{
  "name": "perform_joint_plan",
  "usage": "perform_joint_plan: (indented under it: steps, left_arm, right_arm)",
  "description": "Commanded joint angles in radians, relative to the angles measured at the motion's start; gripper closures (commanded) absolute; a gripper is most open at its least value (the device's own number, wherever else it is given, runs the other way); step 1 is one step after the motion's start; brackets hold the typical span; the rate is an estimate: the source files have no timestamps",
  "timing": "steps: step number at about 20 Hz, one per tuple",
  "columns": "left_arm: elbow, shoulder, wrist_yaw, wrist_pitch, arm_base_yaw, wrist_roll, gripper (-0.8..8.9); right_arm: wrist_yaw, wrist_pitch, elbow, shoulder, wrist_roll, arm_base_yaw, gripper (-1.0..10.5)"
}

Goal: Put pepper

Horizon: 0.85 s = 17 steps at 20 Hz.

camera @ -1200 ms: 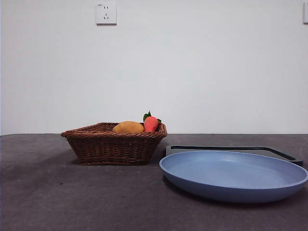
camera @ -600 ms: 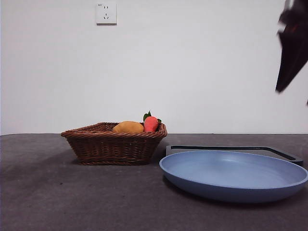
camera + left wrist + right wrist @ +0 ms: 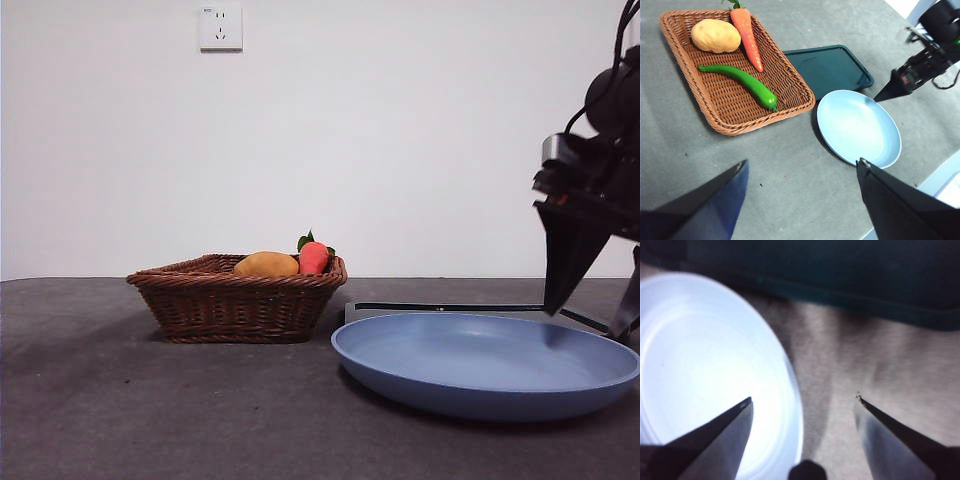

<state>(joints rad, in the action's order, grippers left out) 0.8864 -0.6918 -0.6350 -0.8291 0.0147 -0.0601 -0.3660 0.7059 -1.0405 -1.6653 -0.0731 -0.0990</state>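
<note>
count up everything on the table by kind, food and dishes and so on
Vegetables: 3: pepper, carrot, potato
Baskets: 1: basket
Plates: 1: plate
Trays: 1: tray
Total: 6

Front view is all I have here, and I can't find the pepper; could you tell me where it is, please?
Observer: The pepper lies inside the basket, hidden from you by the near wall.
Operator: Thank you. What lies beside it?
Observer: A carrot and a potato, toward one end of the basket.
Operator: Which arm is that beside the plate?
Observer: The right gripper, jaws open, straddling the rim of the blue plate. The left gripper hangs high and open.
</note>
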Motion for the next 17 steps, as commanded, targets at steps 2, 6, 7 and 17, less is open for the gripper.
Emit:
perform_joint_plan:
  steps: [2, 6, 7, 17]
  left_arm:
    - [0.018, -0.003, -0.002, 0.005, -0.001, -0.01, 4.36]
    - [0.018, -0.003, -0.001, 0.005, -0.001, 0.008, 4.36]
    - [0.018, -0.003, -0.001, 0.005, -0.001, 0.008, 4.36]
    - [0.019, -0.064, 0.049, 0.04, 0.026, 0.063, 4.37]
  right_arm:
    - [0.0, -0.023, -0.017, -0.061, -0.022, -0.029, 6.5]
    - [0.005, -0.024, -0.017, -0.09, -0.021, -0.041, 7.6]
    - [0.005, -0.023, -0.016, -0.091, -0.021, -0.041, 8.1]
    - [-0.001, 0.027, -0.017, -0.013, 0.033, -0.039, 9.4]
